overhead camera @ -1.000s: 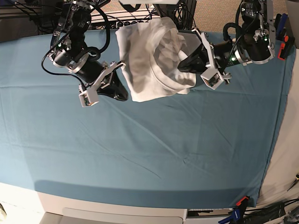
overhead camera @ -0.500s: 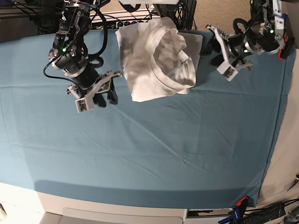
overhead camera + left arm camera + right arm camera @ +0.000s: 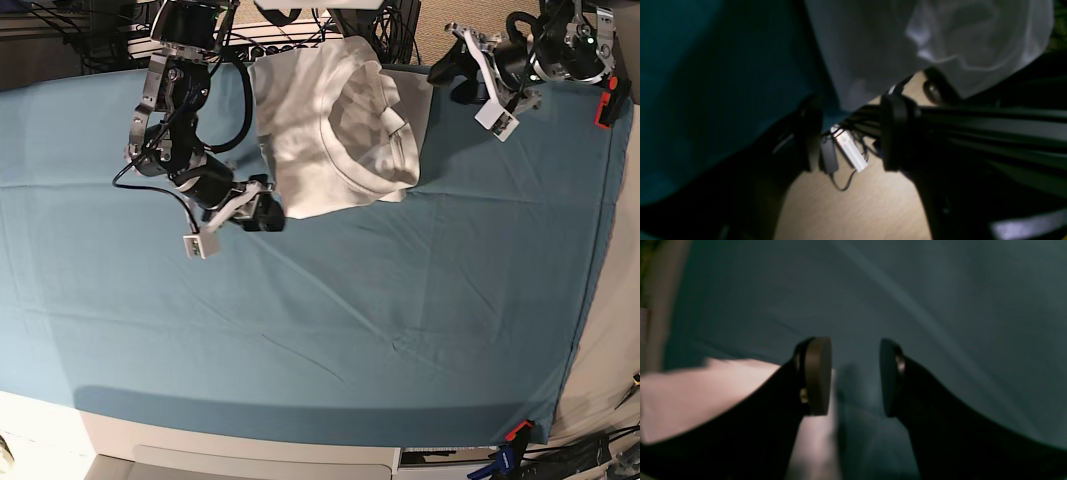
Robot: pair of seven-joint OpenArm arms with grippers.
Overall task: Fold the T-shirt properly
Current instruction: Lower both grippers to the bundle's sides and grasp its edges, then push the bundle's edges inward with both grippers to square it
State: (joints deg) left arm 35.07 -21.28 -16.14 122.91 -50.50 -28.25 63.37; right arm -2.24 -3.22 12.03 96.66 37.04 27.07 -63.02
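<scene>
T-shirt (image 3: 335,135) folded on teal sheet (image 3: 300,320)

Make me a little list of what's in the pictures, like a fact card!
T-shirt: white, folded, lying at the far edge of the table
Cloth sheet: teal, covers the table, lightly creased
Right gripper: jaws open, holding nothing, beside the shirt's near corner
Left gripper: jaws open, holding nothing, raised off the shirt
Shirt touched by a gripper: no
</scene>
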